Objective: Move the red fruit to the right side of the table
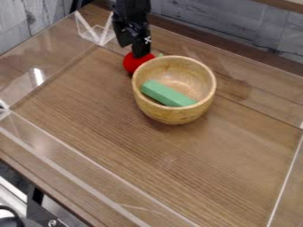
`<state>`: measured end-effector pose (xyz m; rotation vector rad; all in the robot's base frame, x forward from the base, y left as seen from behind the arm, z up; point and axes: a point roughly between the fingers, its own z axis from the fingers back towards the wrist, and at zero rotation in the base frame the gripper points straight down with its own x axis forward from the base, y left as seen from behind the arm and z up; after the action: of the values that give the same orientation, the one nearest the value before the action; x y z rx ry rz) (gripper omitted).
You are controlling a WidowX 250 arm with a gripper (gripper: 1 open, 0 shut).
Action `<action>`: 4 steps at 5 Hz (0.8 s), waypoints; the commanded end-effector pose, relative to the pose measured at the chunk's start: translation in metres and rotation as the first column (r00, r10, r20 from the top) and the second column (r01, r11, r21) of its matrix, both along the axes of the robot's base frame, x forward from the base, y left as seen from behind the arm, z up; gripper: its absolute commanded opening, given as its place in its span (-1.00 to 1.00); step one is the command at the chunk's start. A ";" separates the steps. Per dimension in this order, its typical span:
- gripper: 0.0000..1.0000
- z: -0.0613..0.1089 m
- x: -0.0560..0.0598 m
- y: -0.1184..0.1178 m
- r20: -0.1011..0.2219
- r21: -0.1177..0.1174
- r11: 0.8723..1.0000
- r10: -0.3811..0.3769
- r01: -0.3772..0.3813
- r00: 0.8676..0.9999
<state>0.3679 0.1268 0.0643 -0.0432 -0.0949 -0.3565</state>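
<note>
The red fruit [135,63] lies on the table [130,142] just left of the wooden bowl, touching or nearly touching its rim. Part of the fruit is covered from above by my black gripper [137,46], which points straight down and hangs directly over it. The jaws stand open, one finger on each side of the fruit's top. Whether the fingers touch the fruit I cannot tell.
A wooden bowl [178,108] holding a green block [167,94] stands right beside the fruit. Low clear acrylic walls [35,80] edge the tabletop. Bare wood stretches to the right of the bowl and toward the front.
</note>
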 end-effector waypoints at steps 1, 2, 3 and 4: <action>1.00 0.004 0.009 -0.011 0.042 0.025 0.999 0.033 -0.034 0.999; -1.00 -0.007 0.004 -0.021 0.033 0.026 0.996 0.084 -0.085 0.996; -1.00 0.012 0.004 -0.018 0.055 0.029 0.995 0.091 -0.093 0.994; -1.00 0.037 0.006 -0.016 0.088 0.033 0.994 0.104 -0.107 0.991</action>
<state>0.3656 0.1080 0.0689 -0.0263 -0.0897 -0.2500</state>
